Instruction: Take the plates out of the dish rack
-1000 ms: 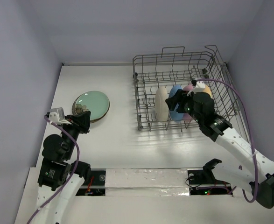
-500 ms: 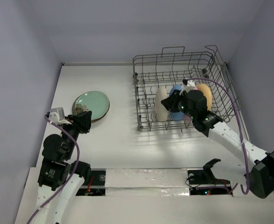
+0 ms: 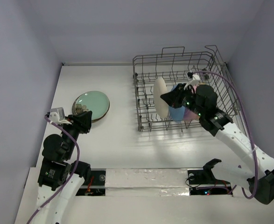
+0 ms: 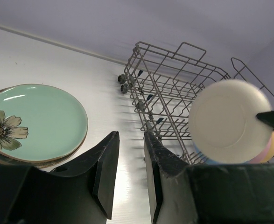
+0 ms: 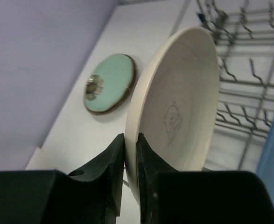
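One cream plate [image 5: 183,102], rim pinched by right end effector [image 5: 130,140]; clearest from its wrist.

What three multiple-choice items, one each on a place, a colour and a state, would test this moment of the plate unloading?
1. Where does the mint green plate lie?
A. on the table, left of the dish rack
B. upright between the rack's tines
C. in the left arm's grip

2. What colour is the plate next to the cream plate in the rack?
A. black
B. red
C. blue

3. What is the right gripper doing?
A. hanging open over the table
B. shut on the cream plate's rim
C. gripping a rack handle

Key: 1 A, the top view shows it flat on the table, apart from the rack. 2 C, blue shows right beside the cream plate in the top and right wrist views. 3 B, the right wrist view shows a finger on each face of the rim.
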`<state>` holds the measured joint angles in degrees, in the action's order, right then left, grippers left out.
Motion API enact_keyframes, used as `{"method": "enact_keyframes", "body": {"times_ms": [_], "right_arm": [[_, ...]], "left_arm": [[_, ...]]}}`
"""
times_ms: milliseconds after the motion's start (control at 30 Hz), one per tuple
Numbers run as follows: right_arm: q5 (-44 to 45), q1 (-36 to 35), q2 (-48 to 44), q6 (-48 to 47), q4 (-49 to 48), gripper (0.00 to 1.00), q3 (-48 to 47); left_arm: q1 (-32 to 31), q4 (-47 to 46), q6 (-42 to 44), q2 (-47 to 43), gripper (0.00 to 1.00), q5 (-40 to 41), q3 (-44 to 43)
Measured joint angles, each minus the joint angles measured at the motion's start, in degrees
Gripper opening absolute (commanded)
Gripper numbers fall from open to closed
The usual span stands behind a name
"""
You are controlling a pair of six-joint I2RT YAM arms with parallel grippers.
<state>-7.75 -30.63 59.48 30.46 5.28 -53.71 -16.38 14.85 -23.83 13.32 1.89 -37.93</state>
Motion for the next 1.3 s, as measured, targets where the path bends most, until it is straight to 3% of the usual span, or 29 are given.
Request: {"method": "enact_keyframes", "body": {"times_ms": [200,400,700,1067,1300], "right_arm": [[-5.8,-2.2,-0.3,-1.3,-1.5,0.0,-9.7],[-5.7,-13.9,3.2,-5.2,0.3,0.0,-18.2],[-1.0,-32.0,22.8,-9.6,5.1,0.0,-24.3],[9.0,-39.5,44.3,-12.0,7.8,0.0,-25.8],[12.1,-40.5,47.9,-12.4,4.0,0.29,-27.3]], "left_arm": [[0.4,0.0,0.0,0.0,0.25,0.0,0.0],[0.4,0.0,0.0,0.0,0.25,0.1,0.0],[0.5,0.3,-0.3,-0.7,0.28,2.4,0.0],[1.1,1.3,-0.5,-0.7,0.29,4.3,0.0],[1.1,1.3,-0.6,-0.7,0.29,4.4,0.0]]}}
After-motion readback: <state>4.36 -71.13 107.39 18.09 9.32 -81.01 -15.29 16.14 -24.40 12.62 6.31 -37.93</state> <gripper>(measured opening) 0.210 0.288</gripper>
